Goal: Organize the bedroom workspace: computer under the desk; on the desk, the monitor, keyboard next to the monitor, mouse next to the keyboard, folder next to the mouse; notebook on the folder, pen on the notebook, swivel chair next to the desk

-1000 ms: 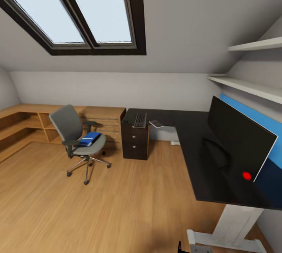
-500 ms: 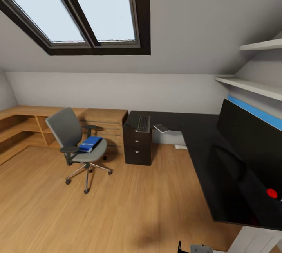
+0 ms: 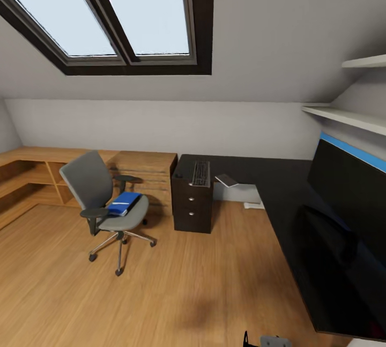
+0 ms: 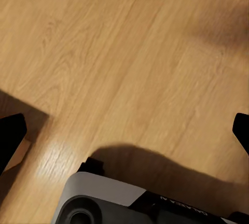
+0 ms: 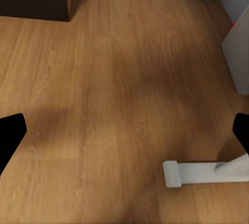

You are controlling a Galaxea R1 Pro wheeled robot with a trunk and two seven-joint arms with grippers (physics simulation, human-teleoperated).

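The swivel chair (image 3: pixel 104 197), grey with black armrests, stands on the wood floor left of the desk. On its seat lies the blue folder (image 3: pixel 123 203). The black L-shaped desk (image 3: pixel 279 191) runs along the right side. The dark keyboard (image 3: pixel 201 174) lies on its far left end, with a flat grey item (image 3: pixel 227 180) beside it. The monitor (image 3: pixel 348 191) stands on the desk at the right edge, in front of the blue back panel (image 3: pixel 354 153). My left gripper (image 4: pixel 124 136) and right gripper (image 5: pixel 124 133) both hang open over bare floor, holding nothing.
A dark drawer unit (image 3: pixel 192 205) sits under the desk's left end. Low oak shelving (image 3: pixel 43 175) lines the far left wall. White desk feet (image 5: pixel 207 172) rest on the floor near my right gripper. Wall shelves (image 3: pixel 348 116) hang above the desk. My base (image 4: pixel 119 203) shows below the left gripper.
The whole head view has shifted as the camera moved; the desk and monitor now sit further right and closer. None of the room's things has moved.
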